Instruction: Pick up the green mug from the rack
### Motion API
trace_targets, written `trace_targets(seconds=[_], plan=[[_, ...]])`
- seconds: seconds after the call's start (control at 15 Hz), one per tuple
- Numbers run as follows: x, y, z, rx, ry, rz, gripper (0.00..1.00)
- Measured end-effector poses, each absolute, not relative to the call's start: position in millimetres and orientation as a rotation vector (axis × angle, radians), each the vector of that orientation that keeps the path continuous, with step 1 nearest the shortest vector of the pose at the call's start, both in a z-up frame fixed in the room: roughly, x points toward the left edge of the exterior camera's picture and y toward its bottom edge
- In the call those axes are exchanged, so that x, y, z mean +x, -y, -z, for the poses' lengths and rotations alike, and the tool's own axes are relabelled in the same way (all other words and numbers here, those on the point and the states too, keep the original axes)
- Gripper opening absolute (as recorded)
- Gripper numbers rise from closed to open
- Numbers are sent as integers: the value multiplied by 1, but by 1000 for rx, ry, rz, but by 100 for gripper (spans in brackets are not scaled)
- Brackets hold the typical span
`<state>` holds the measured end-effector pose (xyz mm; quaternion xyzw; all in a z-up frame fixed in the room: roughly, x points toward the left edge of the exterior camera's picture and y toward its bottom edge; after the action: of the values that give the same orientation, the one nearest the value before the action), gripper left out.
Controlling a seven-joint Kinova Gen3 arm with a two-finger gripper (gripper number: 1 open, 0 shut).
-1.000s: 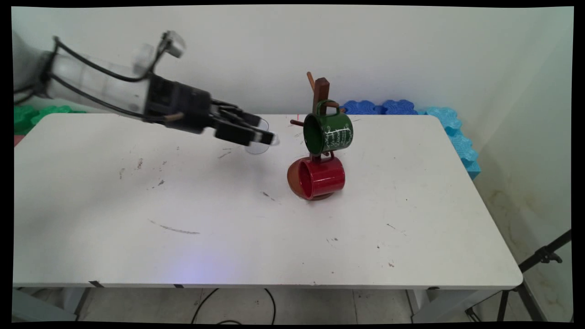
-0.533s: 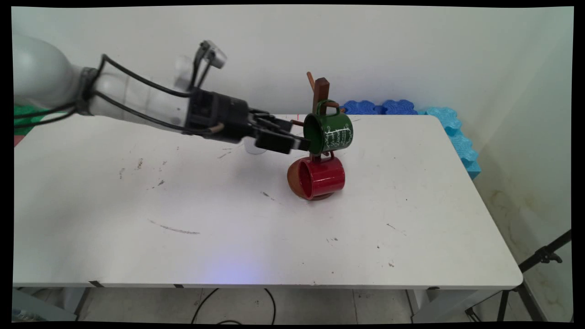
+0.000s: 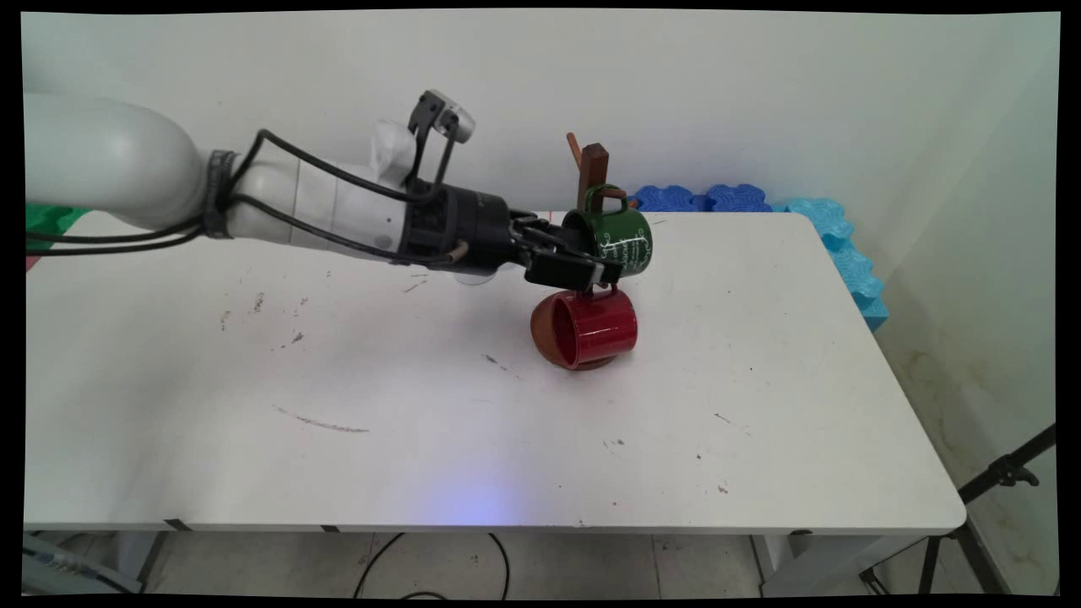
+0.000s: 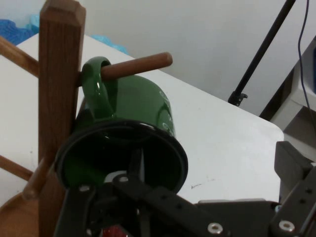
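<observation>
Claw [image 3: 601, 272] open wide, one finger [image 4: 136, 170] reaching inside the mouth of the green mug [image 3: 621, 241], the other outside the rim and clear of the wall. Green mug hangs by its handle on a peg of the wooden mug tree [image 3: 594, 165], directly ahead of the claw. Just below the claw, red mug [image 3: 595, 328] on a lower peg; farther off beyond the table [image 3: 760, 371], blue foam pieces [image 3: 832, 224].

Dark green mug [image 3: 621, 241] with white lettering; glossy red mug [image 3: 591, 328]; brown wooden mug tree [image 4: 57, 103]; white table [image 3: 253, 405].
</observation>
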<state>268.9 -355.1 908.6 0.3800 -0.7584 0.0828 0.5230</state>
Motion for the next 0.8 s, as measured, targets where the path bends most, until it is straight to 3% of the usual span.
trace_targets(seconds=[0.8], plan=[[253, 362, -893, 938, 1794, -239, 100]])
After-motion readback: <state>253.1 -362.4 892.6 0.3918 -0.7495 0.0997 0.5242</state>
